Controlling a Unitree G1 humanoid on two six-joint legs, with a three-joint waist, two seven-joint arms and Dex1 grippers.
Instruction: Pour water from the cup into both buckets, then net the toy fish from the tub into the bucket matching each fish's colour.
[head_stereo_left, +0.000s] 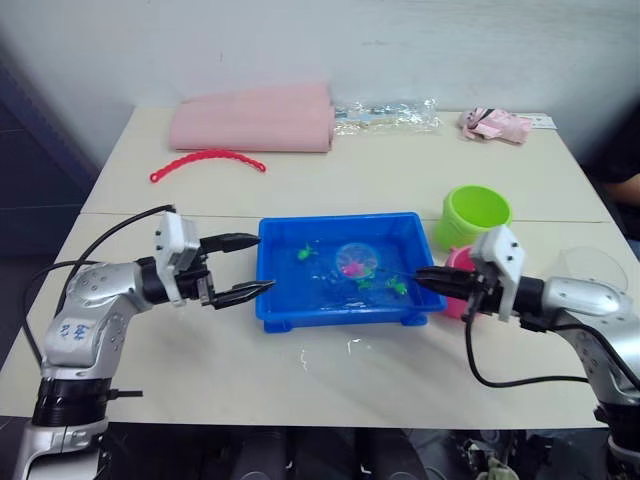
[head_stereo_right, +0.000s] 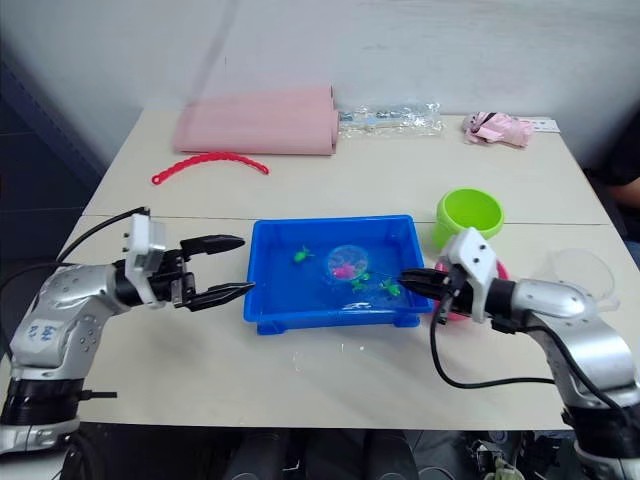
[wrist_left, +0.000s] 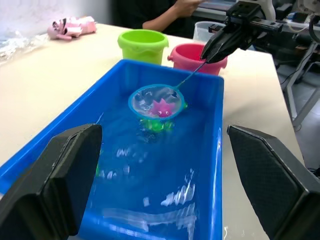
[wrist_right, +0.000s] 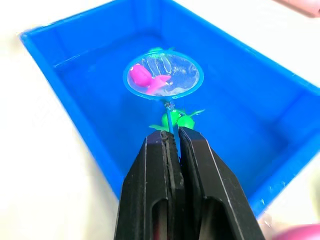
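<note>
From the head cameras, the right gripper (head_stereo_left: 425, 279) pinches the thin handle of the net (head_stereo_left: 356, 260), whose hoop hangs above the water of the blue tub (head_stereo_left: 338, 308) with a pink fish (head_stereo_left: 351, 267) inside. The green bucket (head_stereo_left: 473, 213) and pink bucket (head_stereo_left: 458, 266) stand just right of the tub, the clear cup (head_stereo_left: 592, 266) farther right. The left gripper (head_stereo_left: 243, 268) hovers, jaws apart, at the tub's left rim.

In the left wrist view, the hoop is clear of the water.

The right wrist view shows jaws closed on the wire-thin handle. The fish looks light and slick; the slender handle will likely twist, so a firm pinch suits.
</note>
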